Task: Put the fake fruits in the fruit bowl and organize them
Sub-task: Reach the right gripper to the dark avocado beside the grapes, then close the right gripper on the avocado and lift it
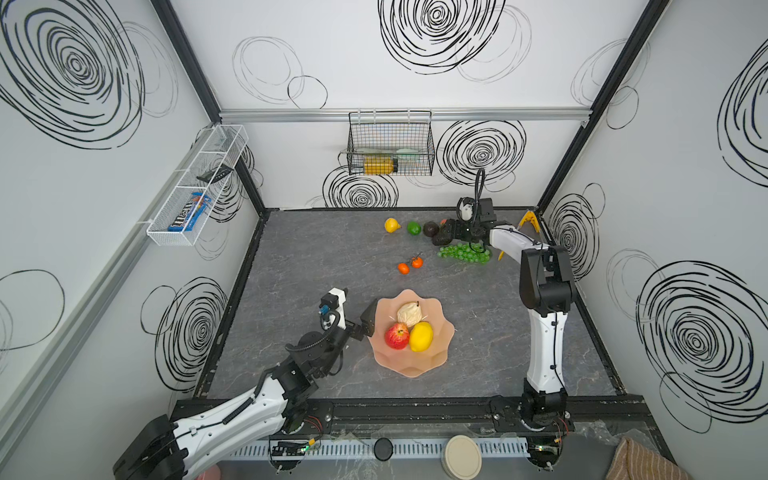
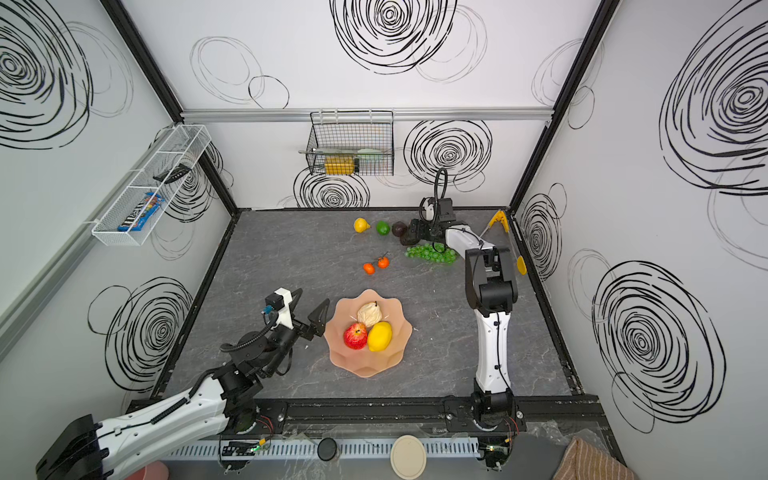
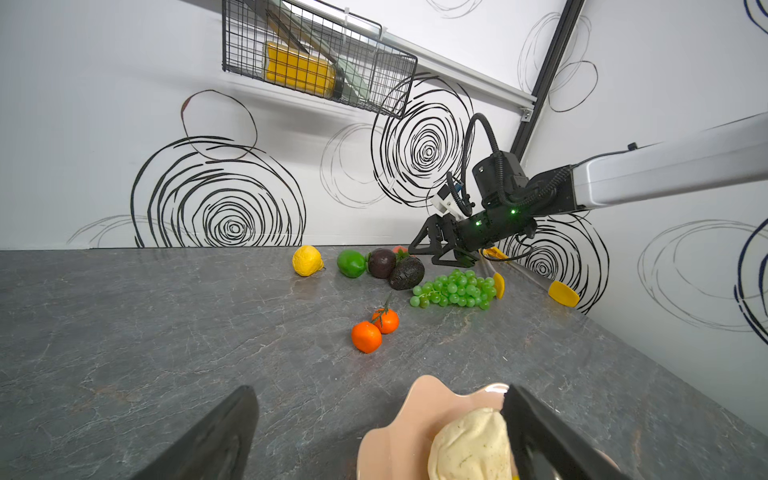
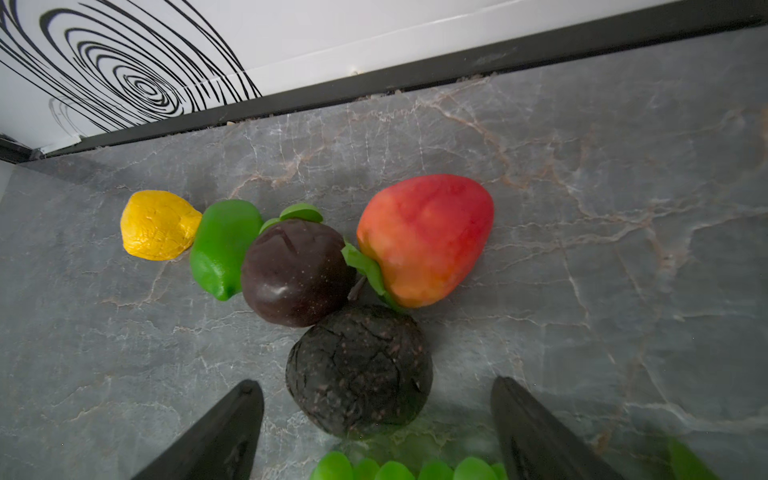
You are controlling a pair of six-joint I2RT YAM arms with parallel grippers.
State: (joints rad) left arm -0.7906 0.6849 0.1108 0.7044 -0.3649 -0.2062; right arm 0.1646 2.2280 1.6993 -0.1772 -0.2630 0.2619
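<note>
Right gripper with jaws spread wide, 2 dark fingers flanking a rough dark avocado without touching it. Beyond it, a smooth dark purple fruit touching a lime; yellow lemon just beside the lime. Red-orange fruit near the avocado. Green grapes between the fingers. Grey marbled tabletop.

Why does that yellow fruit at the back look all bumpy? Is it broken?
The small yellow lemon at the back of the table looks crumpled and dented, unlike the smooth lemon in the fruit bowl. The pale pear in the bowl looks wrinkled too. Nothing is spilled.
</note>
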